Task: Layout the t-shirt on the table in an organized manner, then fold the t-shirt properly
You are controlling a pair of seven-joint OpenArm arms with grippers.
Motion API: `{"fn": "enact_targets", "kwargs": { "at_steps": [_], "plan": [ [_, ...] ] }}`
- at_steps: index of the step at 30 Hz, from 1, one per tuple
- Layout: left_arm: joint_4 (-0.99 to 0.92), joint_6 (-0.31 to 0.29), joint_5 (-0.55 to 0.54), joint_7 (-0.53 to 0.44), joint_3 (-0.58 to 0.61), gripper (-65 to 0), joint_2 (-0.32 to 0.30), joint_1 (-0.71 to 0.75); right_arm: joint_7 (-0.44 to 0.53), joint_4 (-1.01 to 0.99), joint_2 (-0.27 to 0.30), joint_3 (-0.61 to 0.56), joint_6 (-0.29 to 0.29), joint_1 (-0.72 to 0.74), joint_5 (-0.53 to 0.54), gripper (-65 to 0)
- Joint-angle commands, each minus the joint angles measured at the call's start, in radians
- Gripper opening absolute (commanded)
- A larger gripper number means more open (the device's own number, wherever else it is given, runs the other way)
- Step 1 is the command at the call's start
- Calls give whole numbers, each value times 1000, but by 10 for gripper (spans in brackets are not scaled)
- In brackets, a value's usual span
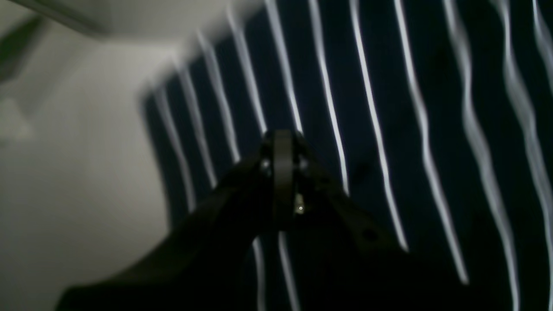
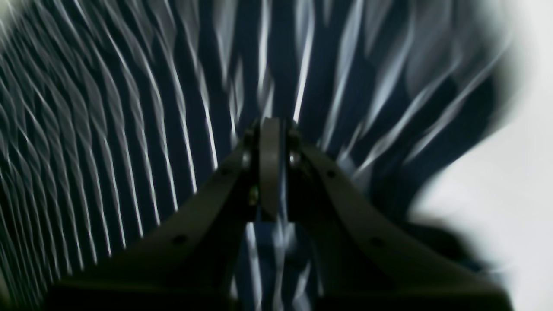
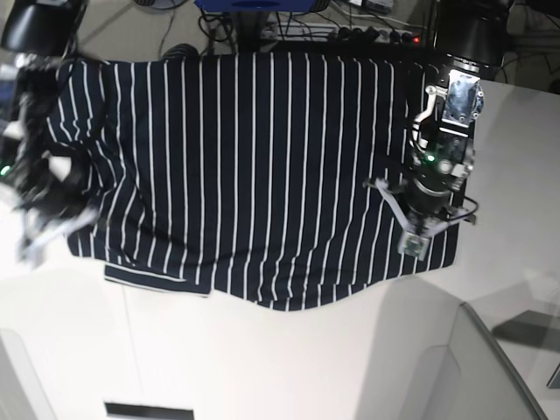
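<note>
The t-shirt point(image 3: 254, 166), dark navy with thin white stripes, lies spread across the far half of the white table point(image 3: 289, 359). My right gripper point(image 2: 270, 125) is shut on the t-shirt point(image 2: 129, 129) at its left side in the base view. Folds fan out from the tip and cloth shows between the fingers, and that arm point(image 3: 44, 192) is blurred. My left gripper point(image 1: 283, 138) is shut, with its tip over the t-shirt point(image 1: 389, 108) near the cloth's right edge. I cannot tell whether it pinches any cloth. Its arm point(image 3: 433, 175) stands over the shirt's right side.
Cables and a power strip point(image 3: 367, 33) run along the far edge behind the shirt. A thin dark seam point(image 3: 128, 324) crosses the near tabletop. A grey panel point(image 3: 490, 367) sits at the near right. Bare white table point(image 1: 77, 172) lies beside the cloth.
</note>
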Motion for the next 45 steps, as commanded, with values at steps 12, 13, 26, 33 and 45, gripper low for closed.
{"fn": "enact_targets", "kwargs": {
  "at_steps": [12, 13, 26, 33, 45],
  "plan": [
    [142, 7, 2, -19, 134, -650, 229, 145, 278, -678, 182, -274, 17, 468, 11, -258],
    [140, 8, 8, -19, 159, -650, 249, 141, 320, -723, 182, -316, 17, 486, 11, -239],
    [-44, 13, 13, -18, 258, -650, 249, 112, 668, -1169, 112, -631, 15, 615, 11, -218],
    [-42, 13, 11, -18, 249, -650, 180, 159, 664, -1172, 78, -633, 15, 615, 11, -222],
    [-47, 13, 10, -18, 249, -650, 151, 159, 670, -1166, 53, -631, 15, 618, 11, -650]
  ]
}}
